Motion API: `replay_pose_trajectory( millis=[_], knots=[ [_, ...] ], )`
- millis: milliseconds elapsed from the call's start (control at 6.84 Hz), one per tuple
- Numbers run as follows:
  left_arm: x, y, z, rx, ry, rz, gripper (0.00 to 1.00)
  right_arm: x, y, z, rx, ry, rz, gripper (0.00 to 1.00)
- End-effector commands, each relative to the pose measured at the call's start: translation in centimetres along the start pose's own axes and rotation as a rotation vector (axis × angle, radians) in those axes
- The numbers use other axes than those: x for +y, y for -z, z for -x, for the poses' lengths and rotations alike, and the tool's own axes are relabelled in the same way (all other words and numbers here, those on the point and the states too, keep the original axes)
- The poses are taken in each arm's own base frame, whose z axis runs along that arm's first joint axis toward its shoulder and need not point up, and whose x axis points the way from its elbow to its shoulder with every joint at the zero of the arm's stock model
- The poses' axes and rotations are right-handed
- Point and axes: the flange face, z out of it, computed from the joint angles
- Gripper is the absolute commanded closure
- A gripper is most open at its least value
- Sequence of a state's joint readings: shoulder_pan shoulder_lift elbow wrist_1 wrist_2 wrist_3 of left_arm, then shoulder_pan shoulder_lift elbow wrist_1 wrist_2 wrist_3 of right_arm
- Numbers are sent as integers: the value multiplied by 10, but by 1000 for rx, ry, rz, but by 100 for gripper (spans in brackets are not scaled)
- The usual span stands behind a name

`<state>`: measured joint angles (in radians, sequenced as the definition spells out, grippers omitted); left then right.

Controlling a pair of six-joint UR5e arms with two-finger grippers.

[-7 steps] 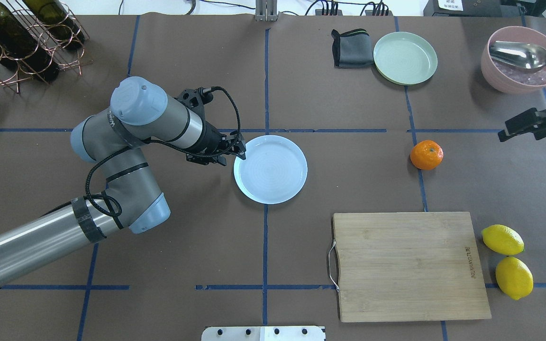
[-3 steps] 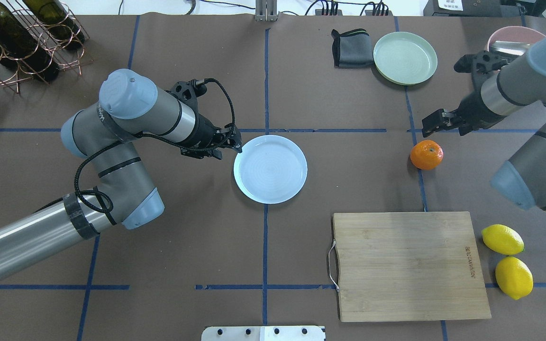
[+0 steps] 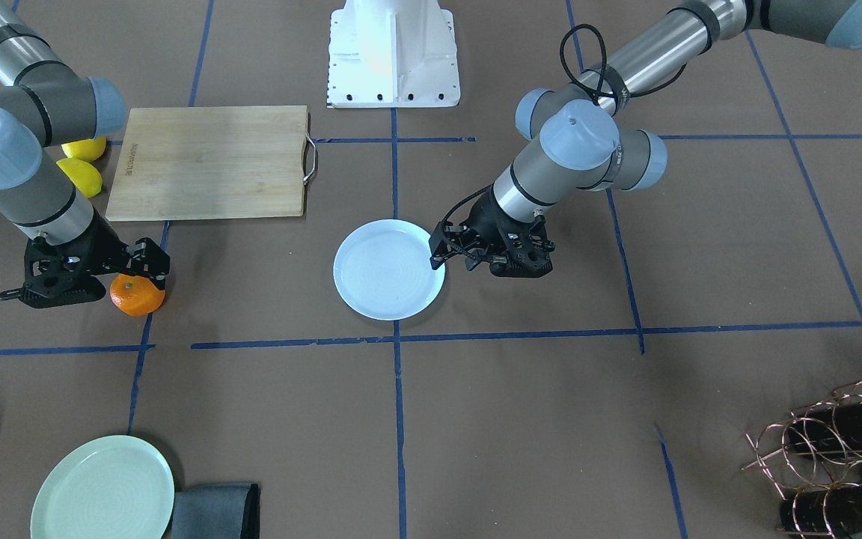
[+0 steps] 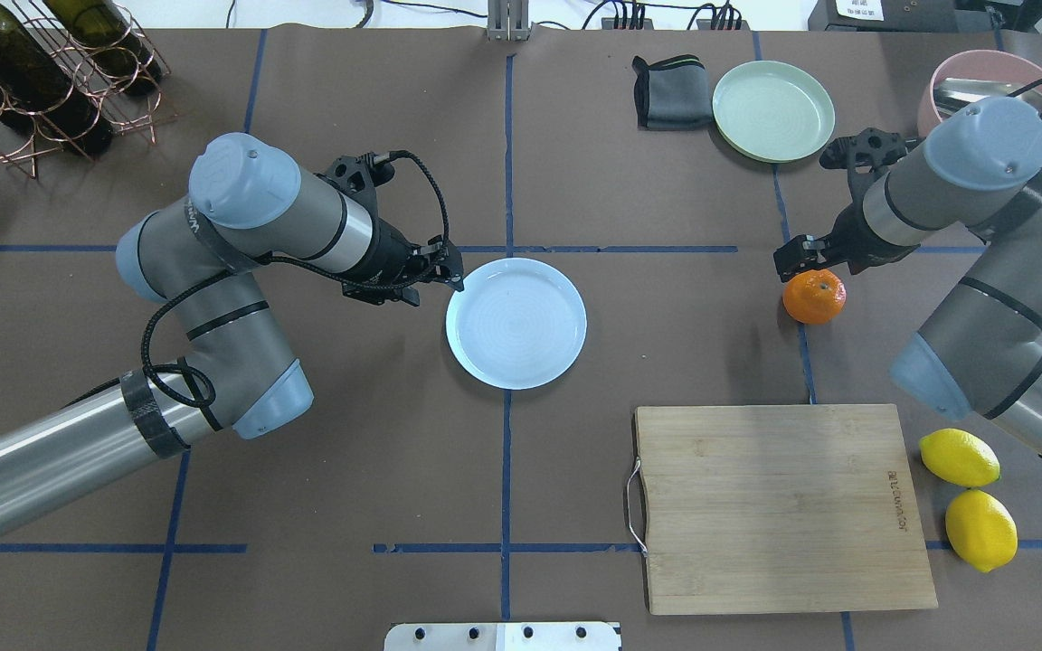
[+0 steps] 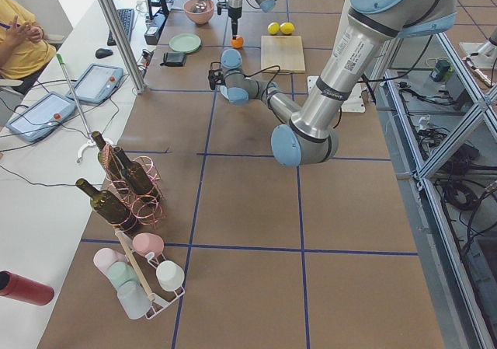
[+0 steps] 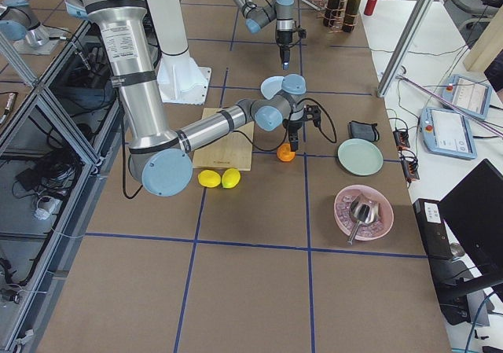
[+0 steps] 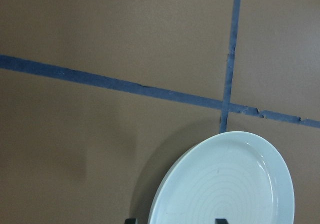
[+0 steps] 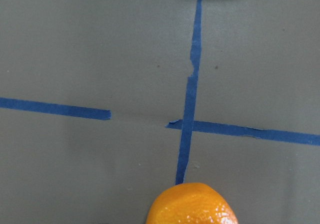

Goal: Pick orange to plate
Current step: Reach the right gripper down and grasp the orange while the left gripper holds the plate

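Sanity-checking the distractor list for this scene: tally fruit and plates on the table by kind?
Orange: 1
Lemons: 2
Plates: 2, the white plate and the green plate
Total: 5

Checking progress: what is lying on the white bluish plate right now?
Nothing: the plate shows a bare face. The left pincer covers a bit of its rim. The orange sits on the table below the right pincer.
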<state>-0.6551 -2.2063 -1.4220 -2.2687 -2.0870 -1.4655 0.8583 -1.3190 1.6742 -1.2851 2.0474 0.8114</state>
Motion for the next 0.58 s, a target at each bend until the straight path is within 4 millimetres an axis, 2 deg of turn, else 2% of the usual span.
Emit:
replay_pose_trajectory(
  millis=[0,146,438],
  knots=[
    [0,0,0,0,0,-1,30,3,-18,-7,29,-8,21,0],
    [1,-1,3,-5,1,1,30,5,-27,-6,37,-7,35,0],
    [1,-1,3,-5,1,1,30,7,-30,-4,37,-3,40,0]
  ],
)
